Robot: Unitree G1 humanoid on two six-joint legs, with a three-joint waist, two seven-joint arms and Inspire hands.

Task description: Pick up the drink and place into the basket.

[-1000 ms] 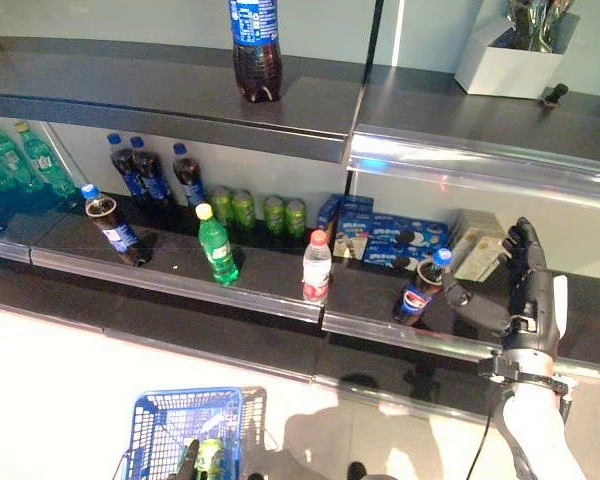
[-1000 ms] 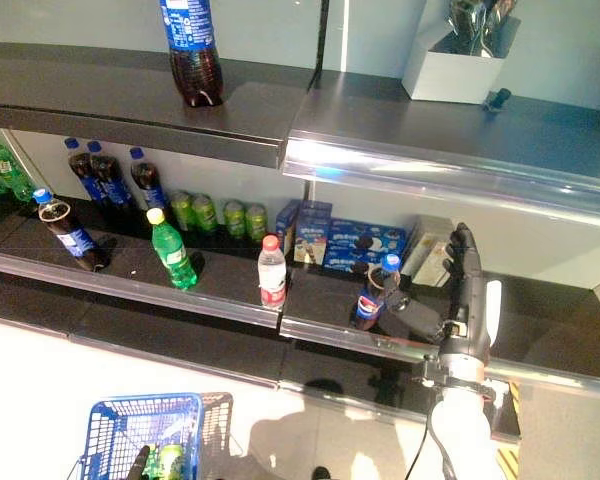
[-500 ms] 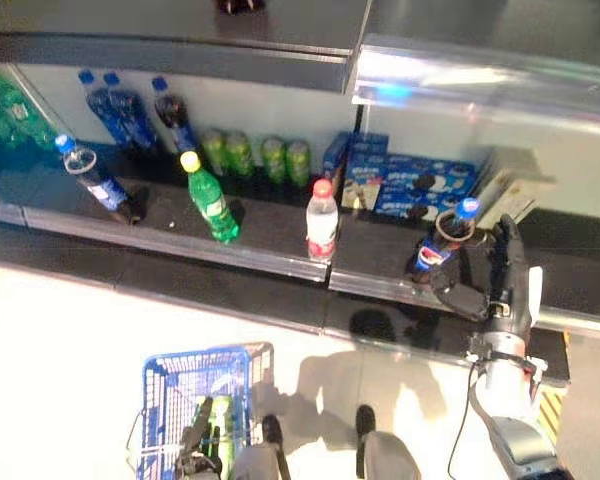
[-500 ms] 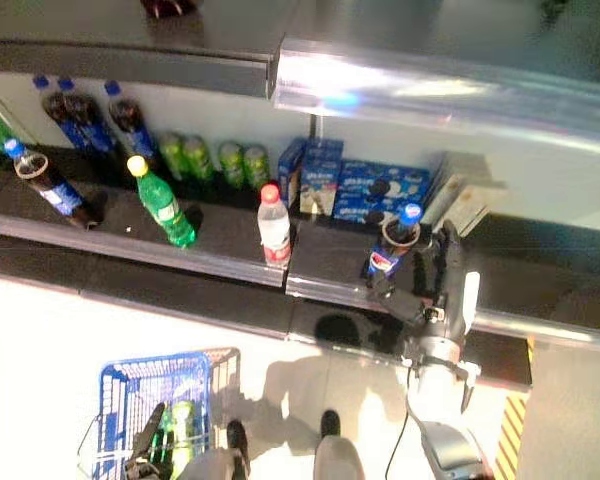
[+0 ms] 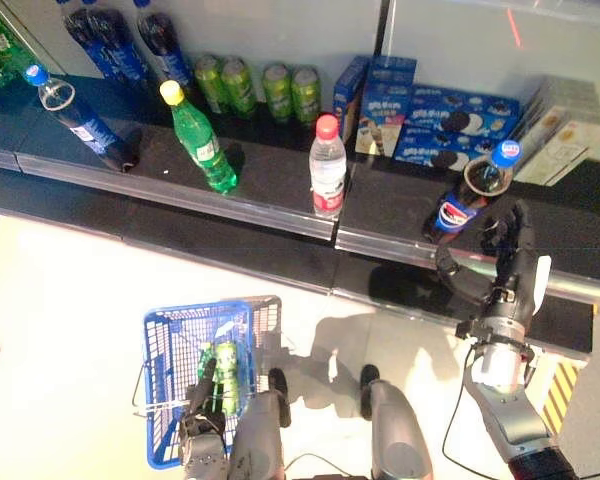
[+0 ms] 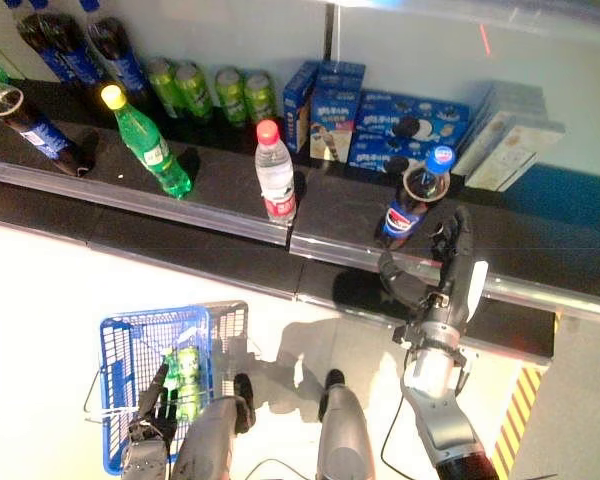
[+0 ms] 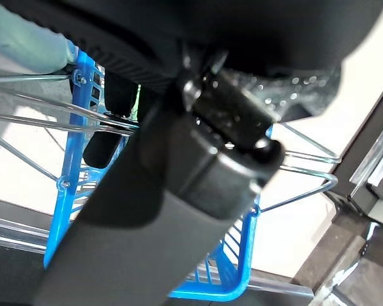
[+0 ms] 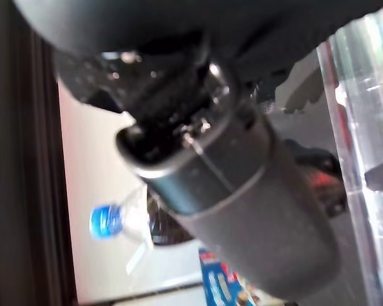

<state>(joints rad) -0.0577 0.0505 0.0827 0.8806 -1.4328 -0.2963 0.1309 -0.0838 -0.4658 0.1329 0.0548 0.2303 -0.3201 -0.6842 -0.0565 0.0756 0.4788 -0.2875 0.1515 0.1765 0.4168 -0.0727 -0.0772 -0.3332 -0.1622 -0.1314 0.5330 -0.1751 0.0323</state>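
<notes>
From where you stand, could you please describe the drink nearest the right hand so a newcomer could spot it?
On the dark shelf, go right past the clear water bottle. The cola bottle stands before the blue biscuit boxes, just beyond the right hand; it alone there has a blue cap and dark drink.

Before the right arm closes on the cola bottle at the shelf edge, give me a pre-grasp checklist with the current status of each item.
1. Cola bottle stands on the shelf, near its front edge: ok.
2. Right robot hand open beside it, nothing held: ok.
3. Fingers around the bottle: not ok, hand is beside it, apart.
4. Basket hangs from the left robot hand: ok.
5. Room in the basket beside the green bottle: ok.
6. Neighbouring water bottle stands clear: ok.
</notes>
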